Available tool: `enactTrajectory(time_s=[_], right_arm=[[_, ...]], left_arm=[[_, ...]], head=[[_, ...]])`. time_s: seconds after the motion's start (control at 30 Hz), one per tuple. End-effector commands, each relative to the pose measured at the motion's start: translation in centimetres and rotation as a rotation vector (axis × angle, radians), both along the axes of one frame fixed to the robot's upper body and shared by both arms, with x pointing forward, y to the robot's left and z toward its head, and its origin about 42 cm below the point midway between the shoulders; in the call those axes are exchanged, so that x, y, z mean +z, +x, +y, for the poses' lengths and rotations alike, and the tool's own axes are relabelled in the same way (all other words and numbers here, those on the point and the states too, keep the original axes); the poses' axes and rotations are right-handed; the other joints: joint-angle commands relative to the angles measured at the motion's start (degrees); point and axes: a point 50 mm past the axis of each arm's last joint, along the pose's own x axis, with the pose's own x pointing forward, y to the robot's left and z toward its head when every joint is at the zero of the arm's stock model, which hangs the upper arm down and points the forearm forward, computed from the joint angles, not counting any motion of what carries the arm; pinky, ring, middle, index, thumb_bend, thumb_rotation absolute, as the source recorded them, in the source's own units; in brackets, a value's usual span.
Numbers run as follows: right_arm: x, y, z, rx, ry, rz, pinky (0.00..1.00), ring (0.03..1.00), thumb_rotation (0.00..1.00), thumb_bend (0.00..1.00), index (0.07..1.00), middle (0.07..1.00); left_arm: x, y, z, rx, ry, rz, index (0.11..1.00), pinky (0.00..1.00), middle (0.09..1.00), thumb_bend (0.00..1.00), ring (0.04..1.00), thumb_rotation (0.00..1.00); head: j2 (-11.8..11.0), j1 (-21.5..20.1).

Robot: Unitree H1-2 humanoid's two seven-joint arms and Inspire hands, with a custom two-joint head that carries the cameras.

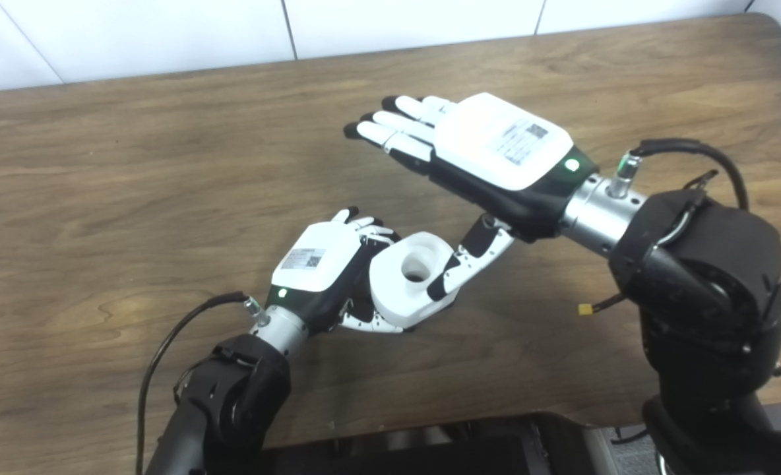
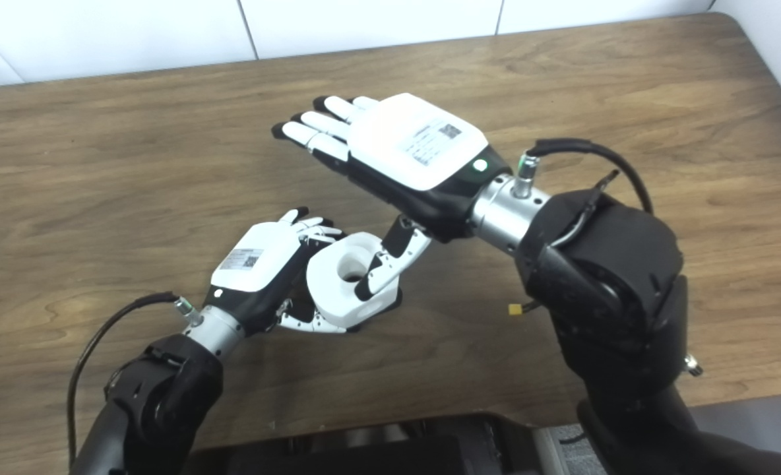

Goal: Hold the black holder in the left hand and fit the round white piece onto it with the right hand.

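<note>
The round white piece (image 1: 413, 280), with a hole in its middle, sits in my left hand (image 1: 321, 264) just above the table. Under its lower right edge only a dark sliver of the black holder (image 2: 394, 301) shows. The left hand's fingers curl around this stack from the left and below, shut on it. My right hand (image 1: 489, 148) hovers above and to the right, palm down, fingers stretched flat and apart, holding nothing. Its thumb (image 1: 466, 260) points down and hangs above the white piece's right rim.
The brown wooden table (image 1: 133, 165) fills the view, with a white wall (image 1: 166, 33) behind its far edge. A dark base (image 1: 430, 448) lies below the table's front edge. Cables loop from both wrists, and a small yellow connector (image 1: 585, 309) hangs by the right forearm.
</note>
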Motion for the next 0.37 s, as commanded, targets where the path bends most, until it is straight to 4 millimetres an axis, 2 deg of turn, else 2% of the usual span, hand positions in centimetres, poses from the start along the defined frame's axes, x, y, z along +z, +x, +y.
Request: enactTrajectory(time_s=[0.0,0.33], right_arm=[[0.5,-0.2,-0.3,0.011,-0.023,0.037,0.95,1.0,0.38,1.0,0.982,0.964],[0.3,-0.1,-1.5,-0.024,-0.037,0.046,0.97,1.0,0.42,1.0,0.99,0.97]], left_arm=[[-0.3,-0.1,-0.3,-0.024,0.017,0.019,0.489,0.99,0.786,0.51,0.893,0.05],[-0.2,0.0,0.1,-0.027,0.042,0.028,0.491,0.99,0.784,0.52,0.887,0.06]], head=[[-0.06,0.15],[-0.25,0.45]])
